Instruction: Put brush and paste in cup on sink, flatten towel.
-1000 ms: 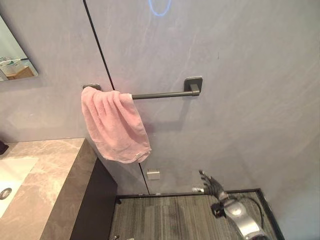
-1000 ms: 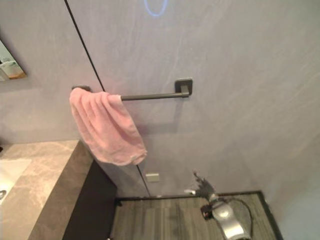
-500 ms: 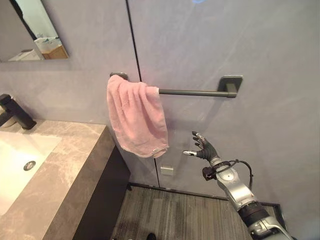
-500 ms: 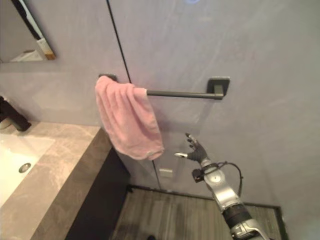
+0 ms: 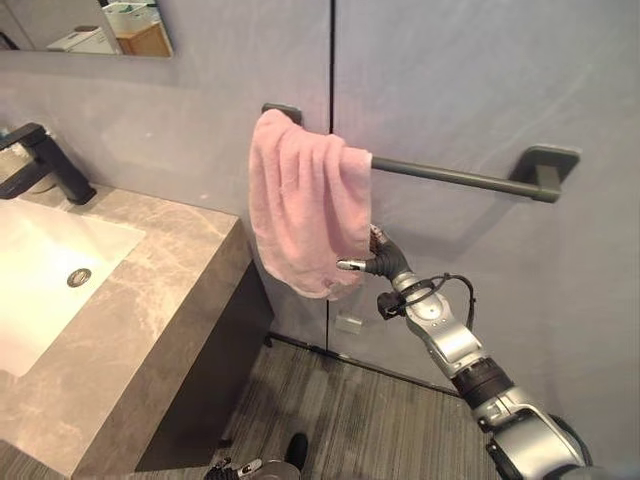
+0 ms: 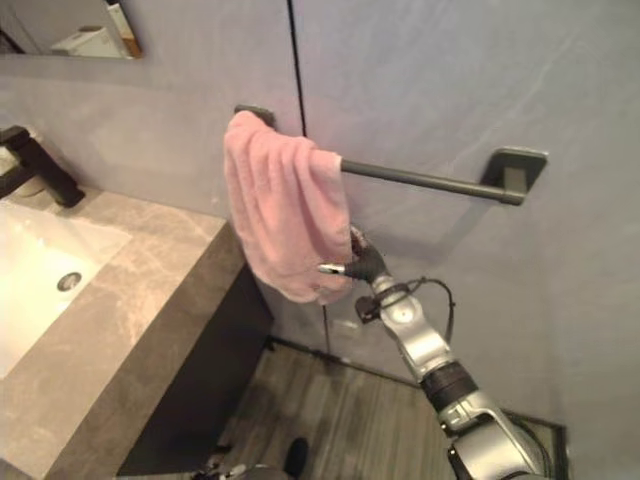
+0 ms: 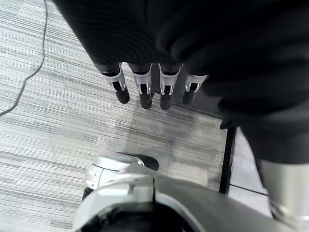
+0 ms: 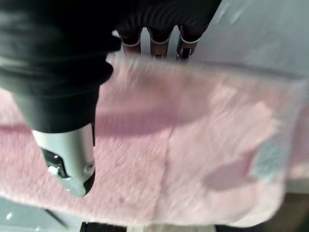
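The right hand [image 5: 378, 263] reaches up to the lower right edge of the pink towel [image 5: 305, 215]. Its thumb sticks out in front of the cloth while its fingers [image 8: 153, 41] pass behind the towel, with the hem lying between thumb and fingers. The tips are hidden by the cloth, but the hand is open and does not grip the towel, it merely brackets it.

The towel hangs bunched in folds over the left end of a dark bar [image 5: 450, 177] fixed to the grey wall [image 5: 480, 80], leaving the rest of the bar bare out to its right bracket.

The left hand [image 7: 154, 89] hangs low over the striped floor [image 7: 43, 111], its fingers straight and relaxed, holding nothing.

To the left of the towel stands the stone bench [image 5: 170, 270], with a white sink [image 5: 45, 270] sunk into it. The basin holds nothing but its drain. A black tap [image 5: 45, 160] stands at the back of the sink, and the corner of a mirror [image 5: 90, 25] shows on the wall above it.
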Controlling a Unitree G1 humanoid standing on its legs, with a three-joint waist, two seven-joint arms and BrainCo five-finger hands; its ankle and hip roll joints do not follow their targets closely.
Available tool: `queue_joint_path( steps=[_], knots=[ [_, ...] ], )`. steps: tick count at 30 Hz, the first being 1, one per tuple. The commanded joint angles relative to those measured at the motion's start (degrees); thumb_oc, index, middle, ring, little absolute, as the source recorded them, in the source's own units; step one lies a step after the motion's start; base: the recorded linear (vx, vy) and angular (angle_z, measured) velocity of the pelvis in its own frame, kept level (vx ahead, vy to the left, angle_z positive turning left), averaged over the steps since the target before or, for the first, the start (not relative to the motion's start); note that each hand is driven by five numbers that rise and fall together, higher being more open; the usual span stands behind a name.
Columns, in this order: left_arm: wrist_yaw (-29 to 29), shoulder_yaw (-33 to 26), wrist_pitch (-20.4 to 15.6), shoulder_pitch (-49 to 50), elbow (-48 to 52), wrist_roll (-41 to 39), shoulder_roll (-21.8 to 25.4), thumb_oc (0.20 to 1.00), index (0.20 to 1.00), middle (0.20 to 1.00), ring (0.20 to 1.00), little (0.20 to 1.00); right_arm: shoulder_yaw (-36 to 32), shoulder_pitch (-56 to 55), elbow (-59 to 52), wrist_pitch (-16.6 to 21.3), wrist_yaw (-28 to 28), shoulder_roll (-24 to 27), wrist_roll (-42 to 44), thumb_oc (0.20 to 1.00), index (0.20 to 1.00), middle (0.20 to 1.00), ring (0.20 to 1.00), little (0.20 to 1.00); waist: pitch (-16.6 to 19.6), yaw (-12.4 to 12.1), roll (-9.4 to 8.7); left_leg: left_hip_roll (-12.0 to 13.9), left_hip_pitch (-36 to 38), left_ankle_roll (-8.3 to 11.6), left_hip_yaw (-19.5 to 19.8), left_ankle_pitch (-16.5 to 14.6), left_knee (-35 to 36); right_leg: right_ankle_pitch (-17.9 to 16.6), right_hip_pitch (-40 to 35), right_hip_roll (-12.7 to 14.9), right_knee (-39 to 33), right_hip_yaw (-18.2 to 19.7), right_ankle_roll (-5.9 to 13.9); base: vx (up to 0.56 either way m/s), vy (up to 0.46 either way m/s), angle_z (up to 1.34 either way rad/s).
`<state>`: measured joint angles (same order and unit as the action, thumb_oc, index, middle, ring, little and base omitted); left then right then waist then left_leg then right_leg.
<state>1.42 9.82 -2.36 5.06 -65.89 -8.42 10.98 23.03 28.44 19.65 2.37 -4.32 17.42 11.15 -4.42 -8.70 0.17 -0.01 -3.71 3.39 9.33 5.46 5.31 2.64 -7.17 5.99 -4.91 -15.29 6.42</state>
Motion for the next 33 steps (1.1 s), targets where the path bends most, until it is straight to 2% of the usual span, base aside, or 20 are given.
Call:
queue_joint_path(
  steps=[1, 12, 13, 14, 15, 16, 33],
  knots=[
    [0.7, 3.6, 0.6, -1.1, -4.1, 1.0, -0.4, 1.0, 1.0, 1.0, 1.0, 1.0, 0.5, 4.4, -0.8, 2.9, -1.3, -0.9, 1.9, 1.0, 1.0, 1.0, 1.0, 1.0, 0.0, -0.6, -1.37, 1.3, 2.3, -0.56, -3.0, -9.3, -3.4, 2.7, 2.7, 3.8, 2.6, -0.1, 1.84, 0.02, 0.014, 0.13],
    [2.2, 3.8, 0.9, -0.9, -4.5, 1.8, -0.4, 1.0, 1.0, 1.0, 1.0, 1.0, 3.1, 8.0, -1.7, 3.0, -1.7, -2.7, 1.8, 1.0, 1.0, 1.0, 1.0, 1.0, 0.5, -1.5, -1.35, 1.2, 3.2, -0.55, -2.5, -9.5, -3.3, 2.8, 1.6, 4.0, 2.3, -0.8, 1.78, 0.01, 0.003, 0.03],
    [2.2, 3.8, 0.9, -0.9, -4.5, 1.8, -0.4, 1.0, 1.0, 1.0, 1.0, 1.0, 3.1, 8.0, -1.7, 3.0, -1.7, -2.7, 1.8, 0.928, 0.928, 0.928, 0.928, 0.928, 0.5, -1.5, -1.35, 1.2, 3.2, -0.54, -2.5, -9.5, -3.3, 2.8, 1.6, 4.0, 2.3, -0.8, 1.78, 0.0, 0.0, 0.0],
    [2.3, 3.8, 0.9, -0.9, -4.5, 1.9, -0.4, 1.0, 1.0, 1.0, 1.0, 1.0, 3.0, 8.2, -1.7, 3.0, -1.9, -2.8, 1.7, 0.661, 0.661, 0.661, 0.661, 0.661, 0.5, -1.6, -1.39, 1.2, 3.3, -0.56, -2.5, -9.5, -3.3, 2.8, 1.5, 4.0, 2.3, -0.8, 1.77, 0.0, 0.0, 0.0],
    [2.4, 3.7, 0.9, -0.9, -4.4, 1.8, -0.4, 1.0, 1.0, 1.0, 1.0, 1.0, 2.9, 8.4, -1.9, 2.9, -2.3, -2.7, 1.3, 0.294, 0.294, 0.294, 0.294, 0.294, 0.5, -1.6, -1.39, 1.1, 3.3, -0.57, -2.5, -9.5, -3.2, 2.8, 1.5, 4.0, 2.3, -0.9, 1.76, 0.0, 0.0, 0.0],
    [2.7, 3.6, 0.9, -0.9, -4.4, 2.0, -0.3, 1.0, 1.0, 1.0, 1.0, 1.0, 2.4, 8.1, -2.7, 3.0, -3.2, -2.3, 0.1, 0.2, 0.2, 0.2, 0.2, 0.2, 0.6, -1.5, -1.38, 1.1, 3.4, -0.58, -2.5, -9.5, -3.2, 2.8, 1.4, 4.0, 2.3, -1.0, 1.78, 0.0, 0.0, 0.0],
    [3.1, 2.1, 1.3, -0.3, -5.0, 3.9, -0.8, 1.0, 1.0, 1.0, 1.0, 1.0, -3.5, -0.4, -7.9, 3.3, -4.1, 0.4, -1.6, 0.2, 0.2, 0.2, 0.2, 0.2, 1.1, 1.0, -0.3, 1.4, 4.9, -0.69, -4.1, -9.9, -2.8, 2.9, 0.9, 4.1, 2.1, -0.1, 1.72, 0.0, 0.0, 0.0]
  ],
)
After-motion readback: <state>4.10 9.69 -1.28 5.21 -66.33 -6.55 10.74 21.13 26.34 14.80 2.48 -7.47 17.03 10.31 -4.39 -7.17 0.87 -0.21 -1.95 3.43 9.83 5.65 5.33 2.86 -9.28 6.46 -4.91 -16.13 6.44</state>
